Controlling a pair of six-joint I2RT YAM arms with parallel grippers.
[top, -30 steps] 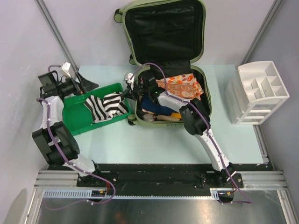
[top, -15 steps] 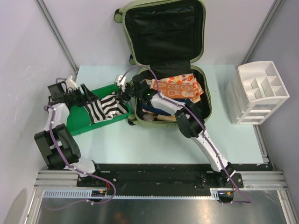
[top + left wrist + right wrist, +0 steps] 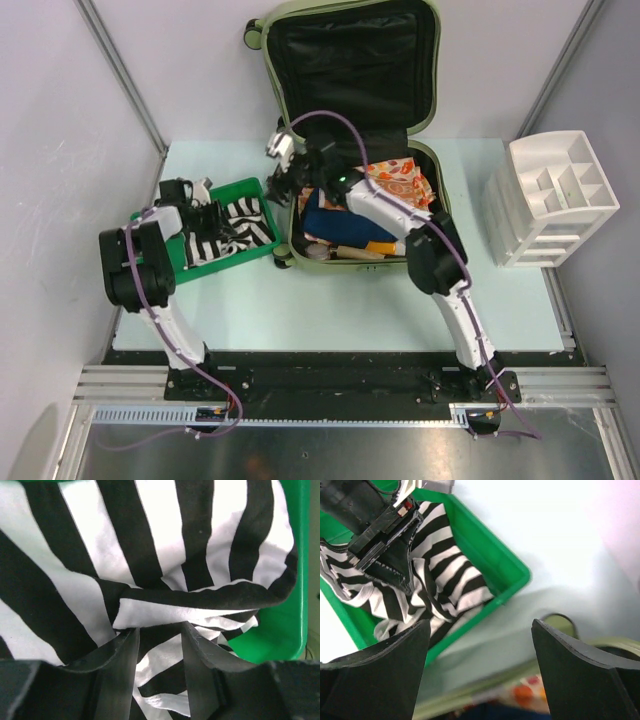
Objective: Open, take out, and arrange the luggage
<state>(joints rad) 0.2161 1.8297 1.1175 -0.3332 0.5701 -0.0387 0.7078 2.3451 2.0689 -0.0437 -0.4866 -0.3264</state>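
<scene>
The luggage (image 3: 350, 70) lies open at the back middle of the table (image 3: 330, 300), lid up. Its base holds an orange cloth (image 3: 400, 180) and a blue item (image 3: 330, 222). The tray (image 3: 240, 184) just left holds 1 striped cloth (image 3: 245, 228). The left gripper (image 3: 159, 630) straddles a fold of that cloth, jaws narrowed; I cannot tell whether it grips. The right gripper (image 3: 480, 625) gapes wide with nothing in it, by the luggage's left rim.

A black-and-white striped cloth (image 3: 150, 545) fills nearly the whole frame, crumpled in a green tray (image 3: 296, 580) (only its right wall and a corner show). At the lower edge the left gripper (image 3: 158, 630) sets its two dark fingers (image 3: 117, 670) into the cloth, a fold lying between them. Whether they pinch it is unclear.
</scene>
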